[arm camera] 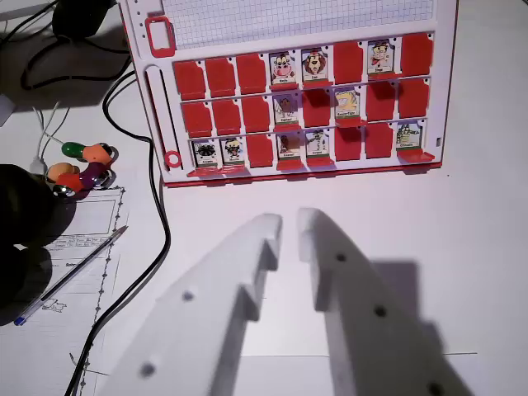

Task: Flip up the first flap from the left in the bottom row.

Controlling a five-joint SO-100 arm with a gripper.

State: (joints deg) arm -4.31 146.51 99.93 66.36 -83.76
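A desk in a home or hobby workspace, by the look of it.

A plain white tabletop [462,247] fills the frame, with a red-and-white flap board game [289,91] at the top centre. Down the left, black cables [157,206] trail across the surface, a printed worksheet [74,247] lies with a pen [70,276] on it at lower left, and a small colourful toy [82,165] sits at middle left.

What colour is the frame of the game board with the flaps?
The game board has a white frame with a thin red outer edge, and red flaps; the wrist view shows it clearly.
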